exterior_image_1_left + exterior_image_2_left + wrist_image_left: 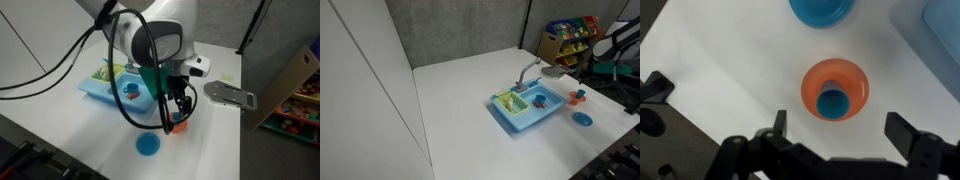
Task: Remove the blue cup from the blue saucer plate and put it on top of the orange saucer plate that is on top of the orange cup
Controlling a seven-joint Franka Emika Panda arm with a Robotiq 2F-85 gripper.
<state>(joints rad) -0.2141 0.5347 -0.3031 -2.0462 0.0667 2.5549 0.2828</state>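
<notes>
1. We judge the main step done: in the wrist view the blue cup (833, 103) sits on the orange saucer (835, 72), a little off its centre toward the gripper.
2. The blue saucer (822, 8) lies bare on the white desk (720, 60), near the orange saucer but apart from it. An exterior view shows it bare too (148, 145).
3. The orange cup is hidden under its saucer from above (in the exterior views everything orange is too small for us to tell cup from saucer).
4. The gripper (838, 126) is open, its 2 fingers spread wide and holding nothing.
5. It hangs over the orange saucer. The blue cup lies just ahead of the gap between the fingers and, as far as we can tell, touches neither.
6. What is left, we think, is only to draw the arm away without knocking the blue cup off.
</notes>
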